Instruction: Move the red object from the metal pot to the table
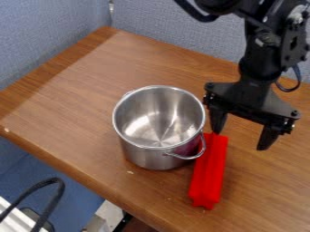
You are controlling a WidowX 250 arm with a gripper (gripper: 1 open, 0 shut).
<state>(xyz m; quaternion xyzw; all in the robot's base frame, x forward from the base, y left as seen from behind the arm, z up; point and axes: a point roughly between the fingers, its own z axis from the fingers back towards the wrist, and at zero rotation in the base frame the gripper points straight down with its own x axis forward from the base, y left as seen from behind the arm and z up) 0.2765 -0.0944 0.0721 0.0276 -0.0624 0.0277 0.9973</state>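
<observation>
One view only shows the scene, from above and a little to the side. The table (72, 82) is brown wood grain and fills most of the frame, with its rounded edge running from the left side down to the lower right. The pot (159, 127) stands near the middle of the frame, upright, shiny steel, and nothing can be seen inside it except reflections. Its thin wire handle (184, 155) hangs down on the lower right side of the wall.

The red bar (209, 171) lies flat on the table at the lower right, just beside the pot. Its upper end is close to the pot wall near the handle; I cannot tell if it touches. Its lower end comes near the table edge.

The gripper (248, 129) hangs at the right of the frame, above the upper end of the bar and pointing down. Its two black fingers (223, 119) are spread wide apart and hold nothing. The black arm (269, 45) goes up to the upper right corner. Behind the table is a blue wall (49, 27).
</observation>
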